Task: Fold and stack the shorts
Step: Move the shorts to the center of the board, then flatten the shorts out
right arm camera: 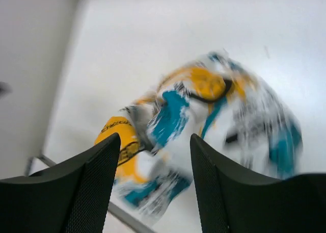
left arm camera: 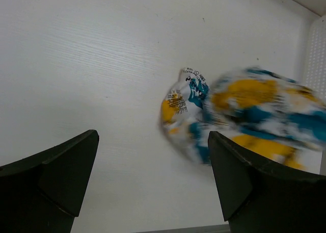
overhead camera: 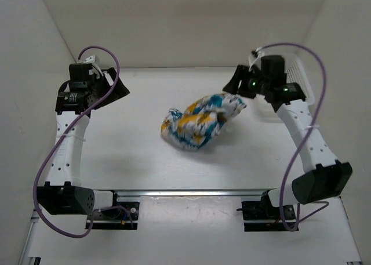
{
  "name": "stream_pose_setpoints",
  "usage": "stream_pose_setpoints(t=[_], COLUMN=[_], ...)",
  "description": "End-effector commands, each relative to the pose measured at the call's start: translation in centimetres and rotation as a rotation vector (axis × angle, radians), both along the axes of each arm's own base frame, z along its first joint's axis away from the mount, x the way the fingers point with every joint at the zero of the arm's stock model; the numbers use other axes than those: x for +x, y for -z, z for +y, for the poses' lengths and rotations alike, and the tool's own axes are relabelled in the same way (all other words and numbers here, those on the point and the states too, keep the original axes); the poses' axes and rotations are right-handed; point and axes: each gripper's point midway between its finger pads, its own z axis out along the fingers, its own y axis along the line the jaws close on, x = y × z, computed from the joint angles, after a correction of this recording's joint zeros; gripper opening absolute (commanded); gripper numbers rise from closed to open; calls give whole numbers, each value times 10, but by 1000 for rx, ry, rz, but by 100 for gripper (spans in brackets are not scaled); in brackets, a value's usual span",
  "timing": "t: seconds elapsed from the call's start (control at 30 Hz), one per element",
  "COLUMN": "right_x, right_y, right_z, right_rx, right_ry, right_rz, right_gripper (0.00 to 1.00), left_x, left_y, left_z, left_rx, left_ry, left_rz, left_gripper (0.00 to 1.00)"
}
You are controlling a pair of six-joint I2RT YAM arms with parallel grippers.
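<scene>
Fingers [right arm camera: 97, 182] of the right gripper [right arm camera: 155, 138] stand apart with nothing clamped between them. The left gripper [left arm camera: 153, 192] is spread wide and empty. On the white table [overhead camera: 127, 149], the printed shorts [overhead camera: 200, 121] sit bunched near the middle, one end just beside the right gripper, well apart from the left.

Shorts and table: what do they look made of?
shorts: soft matte printed fabric, crumpled into loose folds; weave unclear. table: hard white matte board, faint grain lines in left wrist view; laminate or painted wood, can't tell.
</scene>
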Motion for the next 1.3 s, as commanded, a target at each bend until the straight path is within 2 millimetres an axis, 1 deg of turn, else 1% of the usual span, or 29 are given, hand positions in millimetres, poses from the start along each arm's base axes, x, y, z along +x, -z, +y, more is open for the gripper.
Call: stream_pose_setpoints(t=[0.0, 0.03, 0.07, 0.13, 0.17, 0.2, 0.27, 0.3, 0.33, 0.37, 0.4, 0.43, 0.53, 0.57, 0.6, 0.67, 0.8, 0.87, 0.93, 0.97, 1.0, 1.03, 1.07, 1.1, 1.13, 1.17, 1.2, 1.23, 1.27], right_x=[-10, -15, -19, -35, -38, -50, -63, -73, -80, -87, -94, -104, -117, -126, -126, -130, -120, -110, -101, -92, -88, -86, -81, -71, -67, -64, -45, -37, -33], right_y=[99, 107, 113, 133, 139, 156, 173, 189, 198, 203, 208, 224, 244, 249, 255, 269, 281, 292, 311, 310, 313, 323, 323, 315, 308, 304, 279, 267, 252], right_z=[-27, -35, -41, -47, -49, -49, -46, -42, -35, -29, -17, -13, 8, 18, 22, 33, 51, 58, 58, 61, 63, 64, 67, 71, 72, 70, 72, 71, 66], right_rx=[-150, -167, -180, -191, -191, -200, -173, -153, -136, -118, -101, -96, -112, -138, -164, -208, -174, -183, -254, -269, -281, -297, -303, -302, -301, -317, -324, -341, -371], right_ry=[126, 162, 186, 231, 246, 240, 227, 213, 182, 159, 113, 103, 38, -3, -5, -36, -41, -23, -14, -11, -18, -16, -25, -14, -7, -2, 17, 29, 37], right_rz=[235, 249, 243, 269, 276, 312, 373, 419, 447, 463, 476, 521, 564, 571, 568, 597, 601, 598, 611, 601, 602, 626, 618, 598, 585, 580, 501, 467, 443], right_gripper=[62, 60, 56, 41, 28, 23, 20, 20, 27, 55, 67, 74, 78, 81, 87, 91, 92, 92, 87, 84, 78, 57, 41, 23, 0, 0, 0, 0, 0], left_x=[-12, -12, -16, -15, -14, -11, -14, -12, -13, -10, -13, -14, -17, -17, -18, -18, -20, -12, -12, -10, -8, -8, -5, -2, -1, 7, 11, 20, 34], left_y=[0, 5, 13, 31, 40, 68, 95, 117, 127, 134, 153, 162, 198, 205, 223, 237, 255, 261, 267, 270, 267, 266, 263, 261, 254, 238, 231, 216, 186], left_z=[-14, -14, -26, -41, -55, -63, -79, -85, -90, -97, -106, -110, -118, -118, -118, -118, -130, -136, -138, -142, -145, -145, -148, -149, -149, -148, -149, -144, -146], left_rx=[-23, -23, -33, -18, -16, -14, -4, 2, 6, -2, 1, -3, 15, 18, 25, 29, -9, -6, -12, -8, -19, -19, -28, -29, -31, -38, -34, -44, -60], left_ry=[71, 71, 112, 185, 226, 245, 281, 282, 297, 300, 315, 316, 321, 320, 317, 315, 338, 347, 352, 362, 369, 369, 375, 376, 377, 372, 380, 364, 366], left_rz=[4, 15, 38, 80, 106, 190, 270, 324, 343, 351, 400, 420, 519, 540, 584, 615, 663, 663, 681, 685, 676, 676, 668, 657, 647, 613, 598, 567, 511], left_gripper=[100, 100, 100, 100, 100, 100, 100, 100, 100, 100, 100, 100, 100, 100, 100, 100, 100, 99, 91, 63, 46, 30, 16, 10, 10, 10, 10, 10, 10])
